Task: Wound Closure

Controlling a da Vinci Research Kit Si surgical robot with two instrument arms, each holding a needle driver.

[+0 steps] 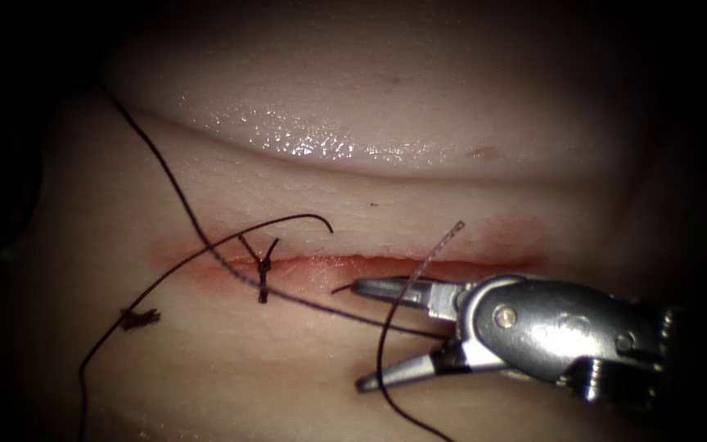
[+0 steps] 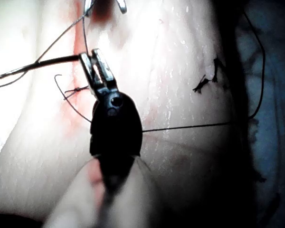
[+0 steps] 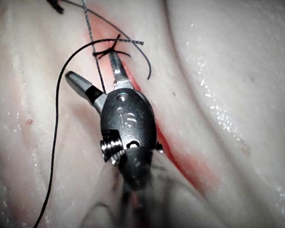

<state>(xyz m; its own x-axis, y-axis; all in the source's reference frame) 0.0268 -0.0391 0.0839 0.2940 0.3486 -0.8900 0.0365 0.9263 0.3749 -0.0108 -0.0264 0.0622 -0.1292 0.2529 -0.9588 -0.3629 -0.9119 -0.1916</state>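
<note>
Glistening tissue (image 1: 419,196), cut (image 1: 452,263) closed by one knotted stitch (image 1: 263,272) at left, rest left gaping. Right gripper (image 1: 360,335) spread wide, empty, straddled thread (image 1: 380,344). Left gripper (image 2: 91,56) clamped on what seemed the needle (image 2: 52,61), clear of tissue.

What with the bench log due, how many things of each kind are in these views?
Tools: 2 (left tool shut on a dark strand, needle or thread unclear; right tool open, holding nothing)
Cut: 1
Tied stitch across the cut: 1
Thread tufts on the tissue: 2
Total: 6
</note>
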